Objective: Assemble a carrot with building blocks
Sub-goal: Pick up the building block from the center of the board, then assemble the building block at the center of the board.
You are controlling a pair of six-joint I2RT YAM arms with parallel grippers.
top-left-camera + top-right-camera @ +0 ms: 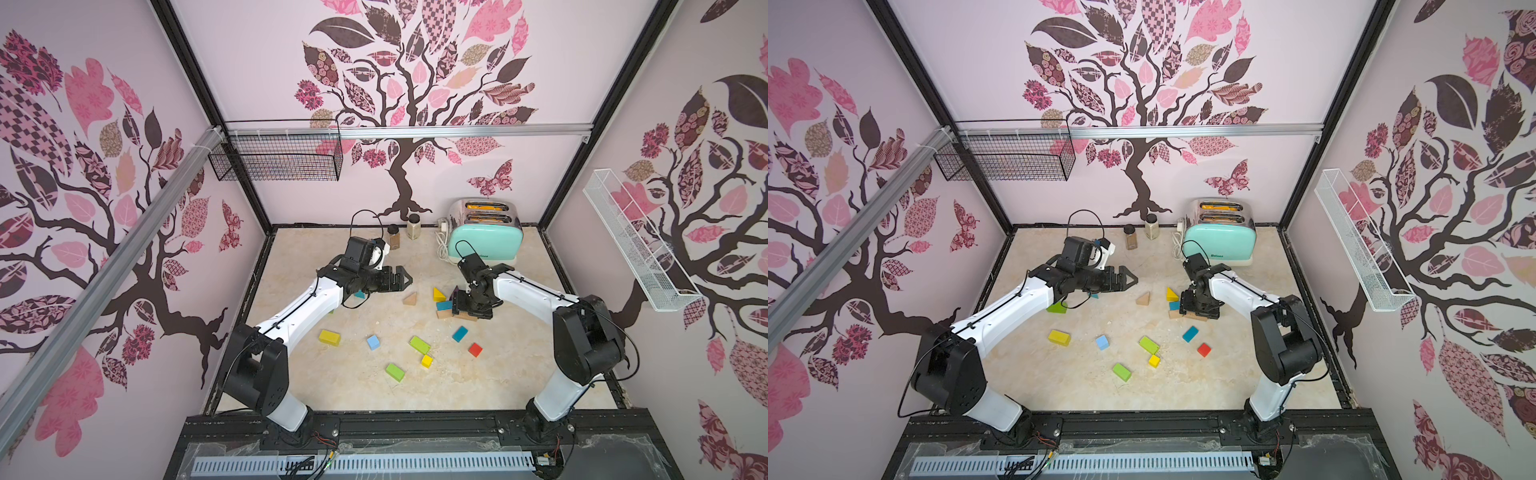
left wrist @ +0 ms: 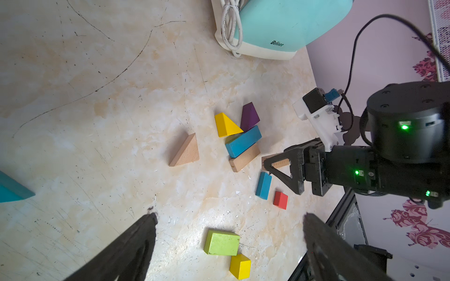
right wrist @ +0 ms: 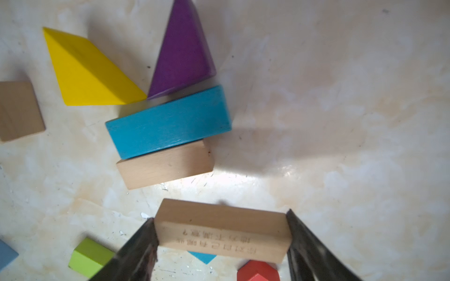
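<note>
Marbled beige tabletop (image 3: 341, 121) is carrying smooth wooden blocks, and the right gripper (image 3: 221, 216) is clamping the engraved bare-wood brick (image 3: 222, 233) by its ends, long axis running finger to finger, at a slight angle to the plain wooden brick (image 3: 165, 165) abutting the teal brick (image 3: 168, 124) just beyond the fingertips, while the left gripper (image 2: 230, 216) is hanging wide open, empty, farther off.

A bare-wood printed brick (image 3: 222, 230) spans the gap between the right fingers (image 3: 138, 248), an end against each. Just past the fingers lie a plain brick (image 3: 165, 166) and a teal brick (image 3: 168, 121), side by side and touching. Beyond them lie a purple wedge (image 3: 182, 51) and a yellow wedge (image 3: 87, 70), both flat.
</note>
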